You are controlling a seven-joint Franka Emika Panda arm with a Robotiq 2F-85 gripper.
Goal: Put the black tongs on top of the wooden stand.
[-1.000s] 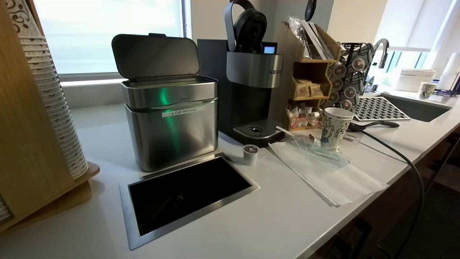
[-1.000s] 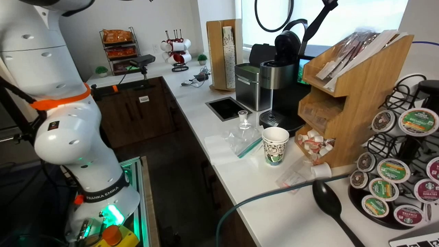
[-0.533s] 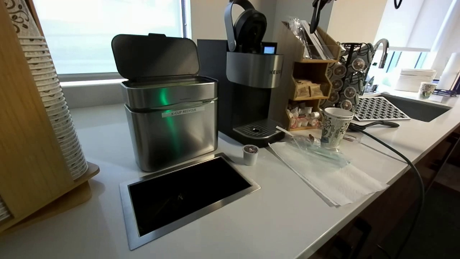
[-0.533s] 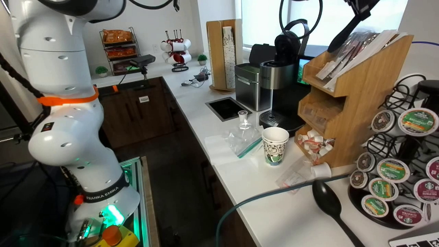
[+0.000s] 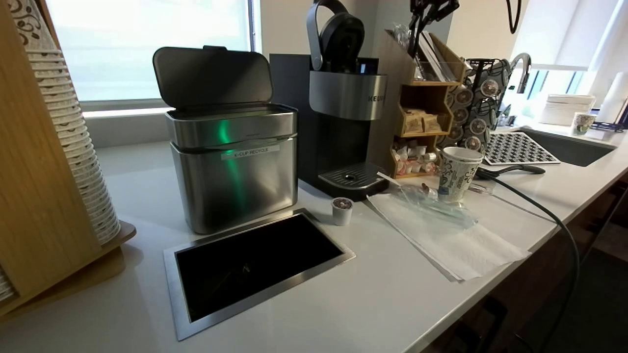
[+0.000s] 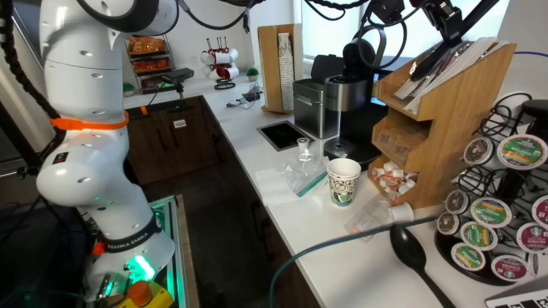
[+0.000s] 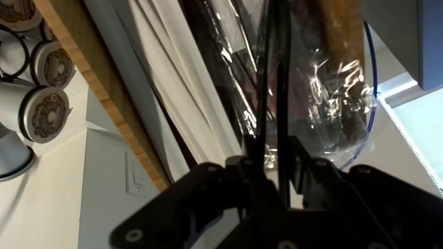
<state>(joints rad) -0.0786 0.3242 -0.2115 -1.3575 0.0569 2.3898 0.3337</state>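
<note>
At the upper right of the frame in an exterior view, pinching the black tongs (image 6: pixel 431 62) partway along between the jaws, likely for balance, and holding them aslant above or just inside the open top compartment of the wooden stand (image 6: pixel 449 124), presumably to match its slope. At top centre of the wrist view, showing as 2 dark bars against clear wrapping (image 7: pixel 322 97) and near white strips (image 7: pixel 197 86); impossible to tell whether touching either, so best lowered gently until supported before letting go.
</note>
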